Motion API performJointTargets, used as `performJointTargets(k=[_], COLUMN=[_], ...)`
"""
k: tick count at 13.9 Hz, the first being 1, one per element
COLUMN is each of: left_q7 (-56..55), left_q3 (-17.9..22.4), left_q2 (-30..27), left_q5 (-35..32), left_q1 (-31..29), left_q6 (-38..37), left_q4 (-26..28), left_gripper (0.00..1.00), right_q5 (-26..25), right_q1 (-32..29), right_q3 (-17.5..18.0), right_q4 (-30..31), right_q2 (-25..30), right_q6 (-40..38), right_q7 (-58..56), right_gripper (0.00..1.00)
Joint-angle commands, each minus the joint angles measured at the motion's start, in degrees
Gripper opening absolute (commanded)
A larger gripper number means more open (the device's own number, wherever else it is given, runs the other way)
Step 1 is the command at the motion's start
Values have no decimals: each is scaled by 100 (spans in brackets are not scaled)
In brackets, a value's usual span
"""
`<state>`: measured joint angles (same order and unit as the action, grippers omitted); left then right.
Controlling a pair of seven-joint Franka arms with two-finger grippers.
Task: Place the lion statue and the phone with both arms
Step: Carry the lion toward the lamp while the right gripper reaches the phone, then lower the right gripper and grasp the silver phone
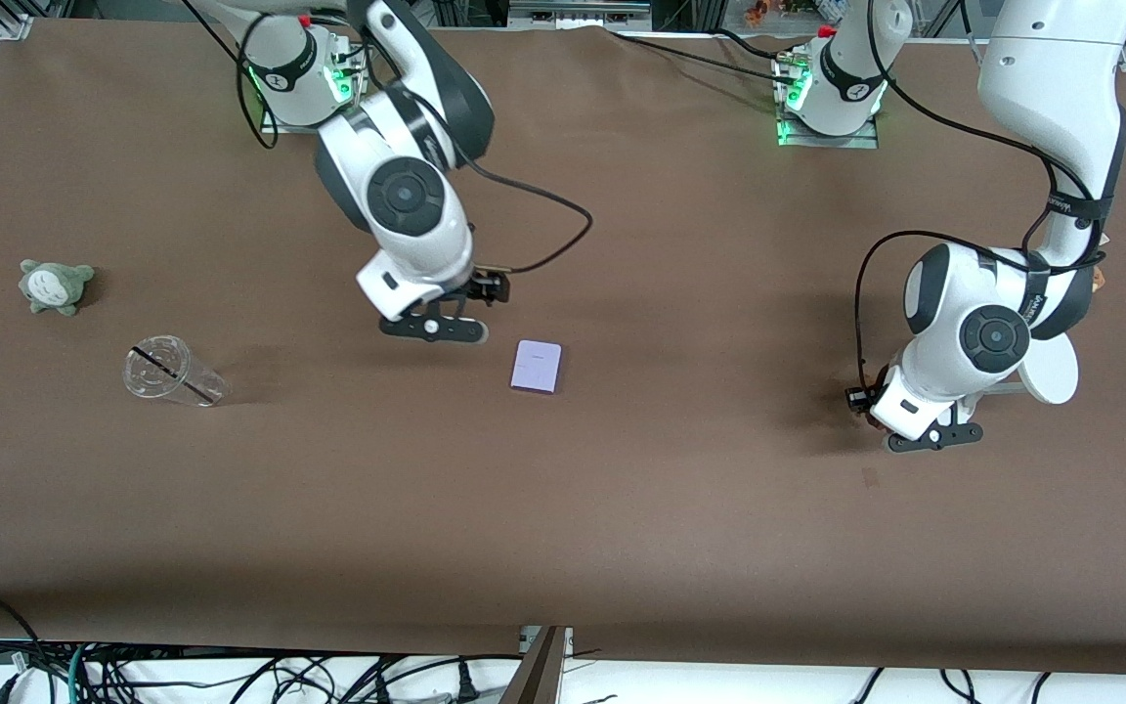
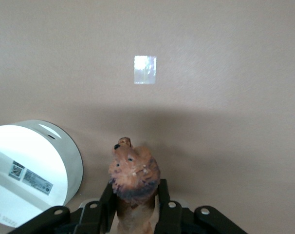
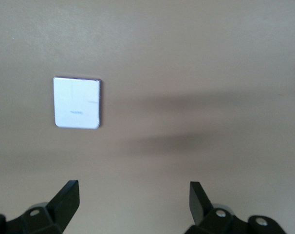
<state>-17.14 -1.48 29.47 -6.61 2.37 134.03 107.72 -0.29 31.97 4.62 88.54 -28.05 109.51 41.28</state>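
Note:
The phone [image 1: 537, 366], a flat lavender-white slab, lies on the brown table near its middle. It also shows in the right wrist view [image 3: 77, 102]. My right gripper [image 1: 490, 290] hangs open and empty over bare table close to the phone; in its wrist view [image 3: 134, 195] the jaws stand wide apart. My left gripper [image 1: 866, 403] is low at the left arm's end of the table. It is shut on the lion statue [image 2: 134, 170], whose maned head sticks out past the fingers [image 2: 163, 195]. Only a sliver of the lion statue [image 1: 873, 418] shows in the front view.
A white round-based stand [image 1: 1047, 367] sits right beside the left gripper and shows in the left wrist view [image 2: 30, 170]. A clear plastic cup [image 1: 172, 372] lies on its side, and a grey-green plush [image 1: 55, 286] sits, both toward the right arm's end.

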Motion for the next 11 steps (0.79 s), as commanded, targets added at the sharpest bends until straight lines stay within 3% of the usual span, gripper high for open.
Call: performJointTargets(k=[1, 8, 11], left_q7=[106, 194, 194], left_q3=[-37, -2, -2], left_q2=[-222, -222, -196], left_q5=[-68, -112, -112], left_q1=[-17, -26, -26], left_q6=[403, 834, 853], left_q4=[512, 890, 917], left_gripper=[0, 0, 0], right_q5=[38, 29, 20], right_q1=[98, 310, 363], right_q3=[-40, -40, -40], right_q4=[-92, -978, -997], right_q2=[-279, -1333, -1606], right_q6=[438, 966, 1431], right_q7=[249, 399, 364], right_gripper=[100, 100, 100])
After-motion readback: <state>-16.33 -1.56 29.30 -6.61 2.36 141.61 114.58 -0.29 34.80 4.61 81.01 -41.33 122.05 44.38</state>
